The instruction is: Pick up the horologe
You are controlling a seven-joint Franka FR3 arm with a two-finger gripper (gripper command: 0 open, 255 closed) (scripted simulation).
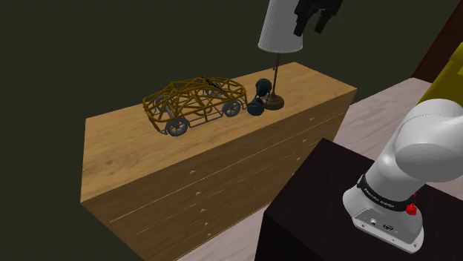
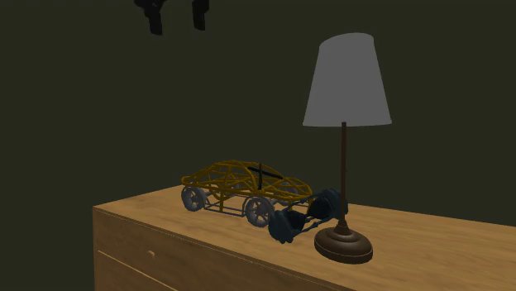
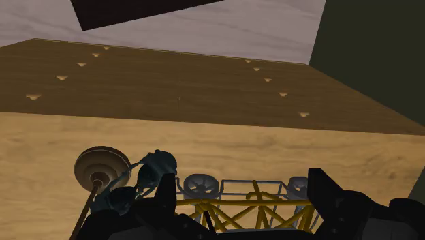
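Shoulder view, left to right.

- Dresser [image 1: 141, 159]: one, wood. The top is bare from its left end to the car and along the front edge.
- Car [image 1: 195, 104]: one, yellow wire frame, lying lengthwise along the top.
- Horologe [image 1: 259, 98]: one, dark blue, two round lumps joined. It sits in the tight gap between the car's end and the lamp base, just beside both; I cannot tell if it touches either. Its long axis runs roughly front to back across the top.
- Lamp [image 1: 280, 33]: one, near the right end.
- My gripper [image 1: 310, 28]: high above the top, fingers spread, gripping nothing.
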